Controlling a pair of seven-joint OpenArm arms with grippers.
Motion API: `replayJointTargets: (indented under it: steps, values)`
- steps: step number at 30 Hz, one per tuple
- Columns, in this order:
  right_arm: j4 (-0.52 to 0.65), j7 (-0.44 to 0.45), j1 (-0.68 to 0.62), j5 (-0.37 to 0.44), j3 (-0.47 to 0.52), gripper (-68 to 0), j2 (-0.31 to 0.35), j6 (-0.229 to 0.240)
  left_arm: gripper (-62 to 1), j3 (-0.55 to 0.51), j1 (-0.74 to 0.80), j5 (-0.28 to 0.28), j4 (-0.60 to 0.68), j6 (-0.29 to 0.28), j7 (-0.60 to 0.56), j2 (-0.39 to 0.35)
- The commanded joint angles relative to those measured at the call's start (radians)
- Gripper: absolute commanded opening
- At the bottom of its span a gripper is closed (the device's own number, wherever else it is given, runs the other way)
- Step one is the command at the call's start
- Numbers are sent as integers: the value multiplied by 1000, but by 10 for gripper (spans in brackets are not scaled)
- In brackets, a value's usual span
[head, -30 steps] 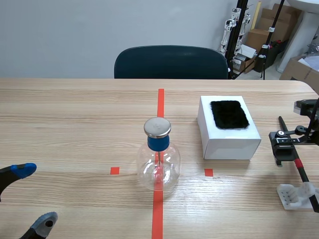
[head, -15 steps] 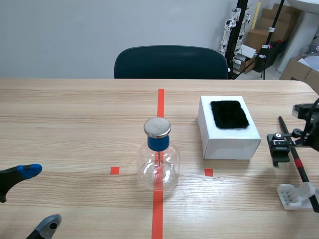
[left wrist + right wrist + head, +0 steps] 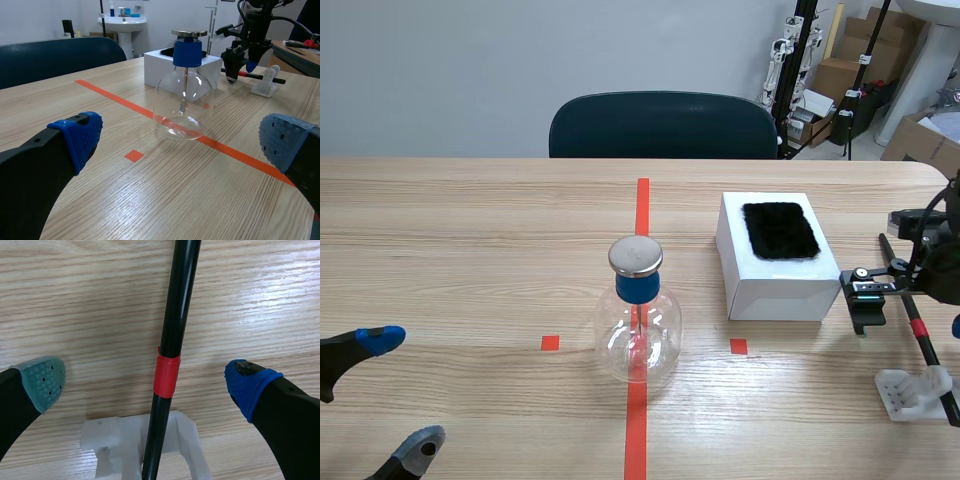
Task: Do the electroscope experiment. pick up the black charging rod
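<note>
Because the black charging rod point(image 3: 172, 315) lies with one end propped in a small white stand point(image 3: 102, 437) near the right edge of the table point(image 3: 470, 230), the grasp is best made on the bare shaft close to the red band point(image 3: 166, 374), where nothing blocks the fingers. The right pincer point(image 3: 147, 380) hangs directly over the rod, spread wide, with one pad on each side of the shaft and well clear of it. It holds nothing and touches nothing. A sound next move, by my judgement, is to lower straight down, keep the rod centred between the pads, and close evenly so the thin round shaft does not roll or skid aside. Closing too near the stand risks dragging it along. The left pincer point(image 3: 182, 140) sits low at the table's near left, also spread wide and empty. It faces the glass electroscope flask point(image 3: 182, 107), which stands at the table's middle, well apart from the rod.
</note>
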Motion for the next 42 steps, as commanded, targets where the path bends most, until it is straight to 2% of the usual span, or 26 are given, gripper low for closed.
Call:
replayJointTargets:
  steps: [1, 8, 13, 32, 35, 42]
  values:
    - [-3, 1, 29, -1, -3, 4, 13, 0, 14, -8, -3, -13, 5, 5, -10, -11]
    - [-3, 10, 29, 2, -3, 4, 14, 0, 14, -8, -3, -13, 5, 5, -7, -11]
    - [-13, 28, 28, 57, -3, 4, 22, 0, 14, -8, -3, -13, 5, 5, -7, -11]
    - [-16, 35, 23, 173, -3, 4, 66, 0, 14, -8, -3, -13, 5, 5, -15, -11]
    - [-16, 34, 17, 173, -3, 4, 66, 27, 14, -8, -3, -13, 5, 5, -15, -11]
    - [-16, 46, 4, 172, -3, 4, 66, 29, 14, -8, -3, -13, 5, 5, -15, -11]
